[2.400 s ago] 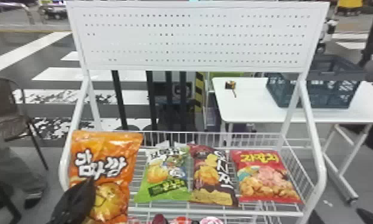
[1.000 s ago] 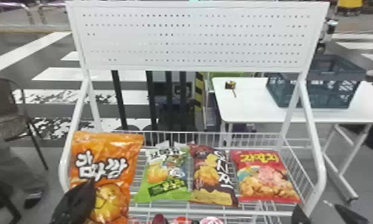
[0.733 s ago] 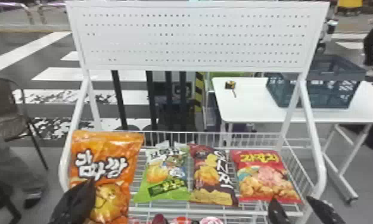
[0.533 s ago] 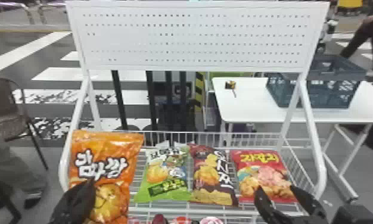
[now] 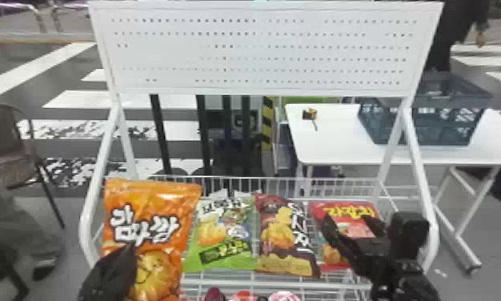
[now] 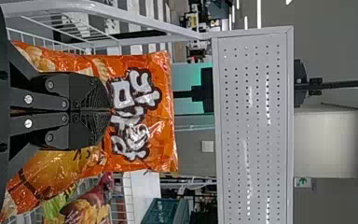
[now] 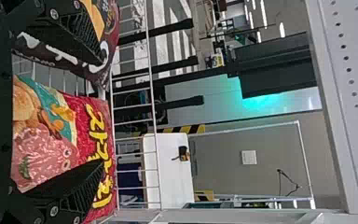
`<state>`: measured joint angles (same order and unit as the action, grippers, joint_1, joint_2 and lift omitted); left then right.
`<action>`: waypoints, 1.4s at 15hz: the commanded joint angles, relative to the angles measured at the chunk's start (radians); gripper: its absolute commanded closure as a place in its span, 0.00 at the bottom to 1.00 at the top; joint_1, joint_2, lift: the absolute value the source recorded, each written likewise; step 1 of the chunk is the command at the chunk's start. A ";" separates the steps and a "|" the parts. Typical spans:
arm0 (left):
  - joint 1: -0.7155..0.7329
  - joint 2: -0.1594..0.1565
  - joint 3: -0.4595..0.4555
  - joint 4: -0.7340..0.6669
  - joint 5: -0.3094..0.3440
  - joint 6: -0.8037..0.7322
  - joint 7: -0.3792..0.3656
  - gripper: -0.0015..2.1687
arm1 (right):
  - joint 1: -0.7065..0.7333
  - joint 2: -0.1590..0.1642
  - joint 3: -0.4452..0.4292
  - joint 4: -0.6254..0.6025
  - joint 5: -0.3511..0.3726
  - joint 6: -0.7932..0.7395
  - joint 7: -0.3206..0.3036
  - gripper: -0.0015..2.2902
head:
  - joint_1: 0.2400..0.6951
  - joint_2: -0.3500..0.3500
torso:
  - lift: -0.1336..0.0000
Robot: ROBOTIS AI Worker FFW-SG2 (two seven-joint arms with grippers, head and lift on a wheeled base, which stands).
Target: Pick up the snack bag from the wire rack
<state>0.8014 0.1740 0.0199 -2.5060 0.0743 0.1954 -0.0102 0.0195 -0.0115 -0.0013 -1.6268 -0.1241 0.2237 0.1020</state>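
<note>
My right gripper is over the red snack bag at the right end of the wire rack. In the right wrist view the right gripper is open; one finger overlaps the red bag, the other the dark red bag. That dark red bag lies beside a green bag in the head view. My left gripper waits in front of the tall orange bag. In the left wrist view the left gripper is shut, its tips together before the orange bag.
White posts flank the rack, and a perforated board spans its top. Behind at the right, a white table holds a dark crate. Red and pink items show below the rack's front edge.
The right gripper has come in from the right and moved down and left over the red bag. My left gripper and the orange bag have shifted slightly to the right; the other bags look unmoved.
</note>
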 commanded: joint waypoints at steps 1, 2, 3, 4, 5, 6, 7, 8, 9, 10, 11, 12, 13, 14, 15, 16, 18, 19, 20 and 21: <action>-0.007 0.001 -0.001 0.009 -0.005 0.000 0.004 0.84 | -0.065 -0.004 -0.003 0.059 0.032 0.049 -0.002 0.07 | 0.57 0.50 | 1.00; -0.011 0.001 -0.003 0.012 -0.005 0.000 0.004 0.84 | -0.078 -0.004 -0.003 0.067 0.052 0.073 -0.004 0.07 | 0.57 0.50 | 1.00; -0.016 0.001 -0.005 0.015 -0.005 0.000 0.004 0.84 | -0.081 -0.005 -0.003 0.067 0.072 0.095 -0.004 0.07 | 0.57 0.50 | 1.00; -0.022 0.002 -0.008 0.016 -0.007 0.000 0.004 0.84 | -0.082 -0.005 -0.003 0.065 0.092 0.113 -0.007 0.07 | 0.57 0.50 | 1.00; -0.031 0.007 -0.012 0.018 -0.008 0.000 0.006 0.84 | -0.092 -0.005 -0.003 0.067 0.106 0.162 -0.011 0.07 | 0.57 0.50 | 1.00; -0.036 0.007 -0.014 0.021 -0.008 0.003 0.009 0.84 | -0.095 -0.005 -0.003 0.064 0.129 0.208 -0.018 0.07 | 0.57 0.50 | 1.00; -0.044 0.007 -0.017 0.026 -0.007 0.003 0.010 0.84 | -0.095 -0.005 -0.003 0.061 0.138 0.230 -0.018 0.07 | 0.57 0.50 | 1.00; -0.050 0.007 -0.020 0.032 -0.007 0.006 0.010 0.84 | -0.098 -0.005 -0.003 0.053 0.143 0.267 -0.018 0.10 | 0.57 0.50 | 1.00; -0.054 0.010 -0.023 0.039 -0.007 0.006 0.010 0.84 | -0.098 -0.002 -0.003 0.047 0.146 0.294 -0.019 0.18 | 0.57 0.50 | 1.00; -0.057 0.013 -0.023 0.042 -0.007 0.006 0.013 0.84 | -0.096 -0.001 -0.003 0.041 0.146 0.313 -0.024 0.35 | 0.57 0.50 | 1.00; -0.061 0.013 -0.023 0.046 -0.007 0.006 0.016 0.84 | -0.096 -0.001 -0.003 0.035 0.146 0.319 -0.033 0.64 | 0.57 0.50 | 1.00; -0.062 0.015 -0.026 0.049 -0.007 0.010 0.018 0.84 | -0.092 0.001 0.000 0.024 0.146 0.322 -0.047 0.82 | 0.57 0.50 | 1.00; -0.065 0.018 -0.028 0.052 -0.008 0.010 0.018 0.84 | -0.090 -0.001 0.001 0.018 0.146 0.334 -0.047 0.89 | 0.57 0.50 | 1.00; -0.068 0.022 -0.028 0.053 -0.008 0.010 0.019 0.84 | -0.090 -0.001 0.001 0.018 0.146 0.334 -0.047 0.90 | 0.57 0.50 | 1.00; -0.068 0.024 -0.028 0.053 -0.008 0.013 0.023 0.84 | -0.090 -0.001 0.001 0.019 0.146 0.334 -0.053 0.95 | 0.57 0.50 | 1.00; -0.068 0.025 -0.029 0.053 -0.008 0.016 0.023 0.84 | -0.090 -0.004 0.003 0.019 0.146 0.337 -0.059 0.97 | 0.57 0.50 | 1.00; -0.068 0.025 -0.029 0.053 -0.008 0.016 0.023 0.84 | -0.088 -0.005 0.004 0.016 0.144 0.337 -0.067 0.97 | 0.57 0.50 | 1.00; -0.067 0.025 -0.029 0.053 -0.008 0.016 0.024 0.84 | -0.082 -0.005 0.004 0.002 0.143 0.337 -0.074 0.97 | 0.57 0.50 | 1.00; -0.067 0.025 -0.031 0.053 -0.008 0.016 0.024 0.84 | -0.067 -0.004 0.006 -0.025 0.135 0.334 -0.077 0.97 | 0.57 0.50 | 1.00; -0.065 0.025 -0.031 0.053 -0.010 0.016 0.024 0.84 | -0.049 -0.002 0.004 -0.056 0.119 0.328 -0.077 0.97 | 0.57 0.50 | 1.00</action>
<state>0.7346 0.1994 -0.0103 -2.4528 0.0653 0.2110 0.0137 -0.0501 -0.0161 0.0035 -1.6450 0.0108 0.5581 0.0243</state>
